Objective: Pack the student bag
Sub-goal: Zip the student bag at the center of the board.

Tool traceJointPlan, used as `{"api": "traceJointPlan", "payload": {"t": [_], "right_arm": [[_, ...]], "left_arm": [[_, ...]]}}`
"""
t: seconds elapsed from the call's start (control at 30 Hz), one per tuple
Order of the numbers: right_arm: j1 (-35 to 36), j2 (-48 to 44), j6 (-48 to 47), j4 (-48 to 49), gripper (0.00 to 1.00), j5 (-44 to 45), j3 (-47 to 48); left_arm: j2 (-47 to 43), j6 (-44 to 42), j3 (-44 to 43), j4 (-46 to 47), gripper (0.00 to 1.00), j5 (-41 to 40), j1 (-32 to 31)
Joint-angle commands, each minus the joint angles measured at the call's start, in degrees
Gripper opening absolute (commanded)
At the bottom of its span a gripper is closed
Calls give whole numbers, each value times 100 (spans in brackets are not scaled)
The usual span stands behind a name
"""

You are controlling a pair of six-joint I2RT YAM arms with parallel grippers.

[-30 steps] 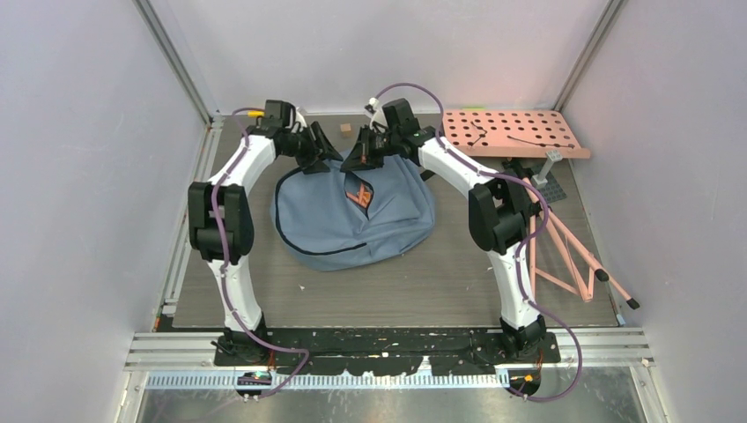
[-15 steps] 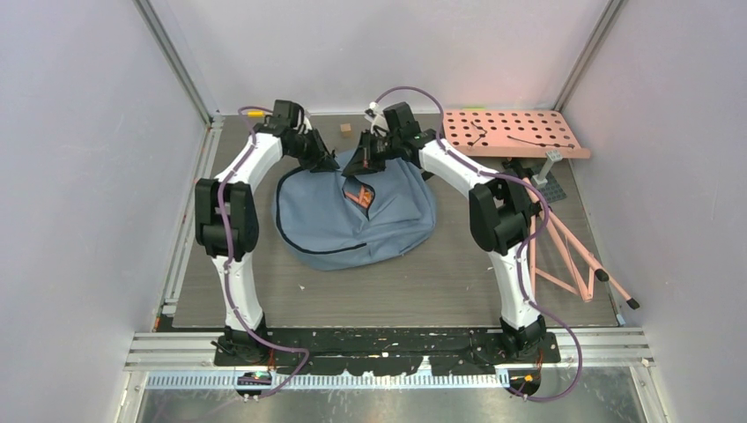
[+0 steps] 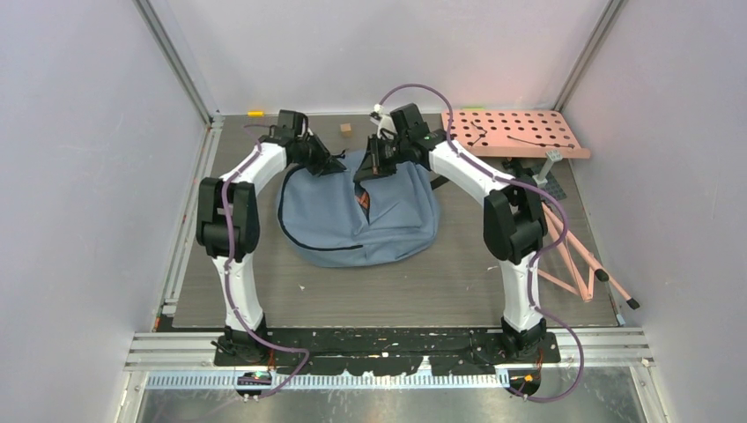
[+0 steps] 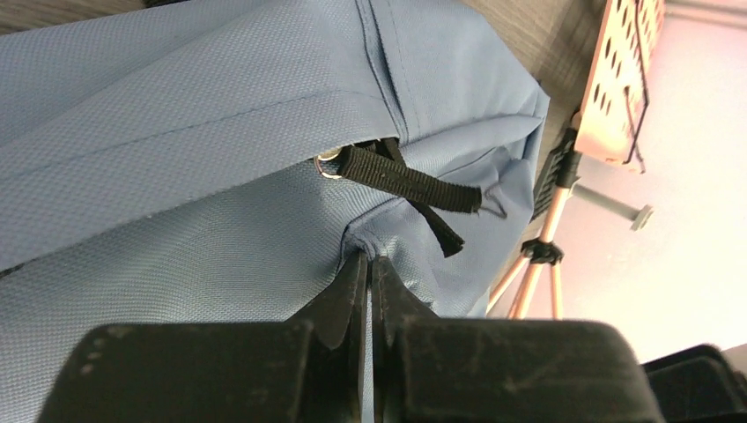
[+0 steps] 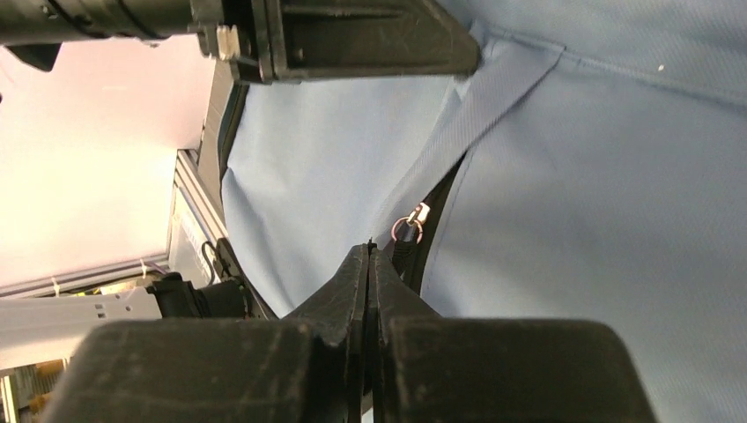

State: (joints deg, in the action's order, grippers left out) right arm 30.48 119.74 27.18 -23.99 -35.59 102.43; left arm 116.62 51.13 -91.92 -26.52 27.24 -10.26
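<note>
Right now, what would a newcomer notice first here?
The big grey-blue student bag dominates the centre. At its far edge the left gripper is shut, pinching a pucker of fabric; the right gripper is shut beside the zipper pull. An orange item peeks through the open zip.

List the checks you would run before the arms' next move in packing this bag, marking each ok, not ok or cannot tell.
1. Left gripper pinches the grey-blue fabric backpack: ok.
2. Right gripper shut: ok; holding fabric: cannot tell.
3. Dark zip opening wide enough to pack: looks not ok, only a narrow slit.
4. Small metal zip-pull ring free of the right gripper: ok.
</note>
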Motion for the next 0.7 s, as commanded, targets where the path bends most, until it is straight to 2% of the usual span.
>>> {"api": "traceJointPlan", "payload": {"t": [0.0, 0.2, 0.67], "right_arm": [[69, -746, -377, -636, 4, -302, -238], [126, -1031, -624, -963, 4, -325, -545], [257, -1392, -1400, -2242, 3, -133, -671]], "left_arm": [[-368, 718, 279, 1116, 0, -490, 196], [-358, 1061, 323, 1485, 0, -656, 265], [52, 881, -205, 1764, 0, -949, 390]]}}
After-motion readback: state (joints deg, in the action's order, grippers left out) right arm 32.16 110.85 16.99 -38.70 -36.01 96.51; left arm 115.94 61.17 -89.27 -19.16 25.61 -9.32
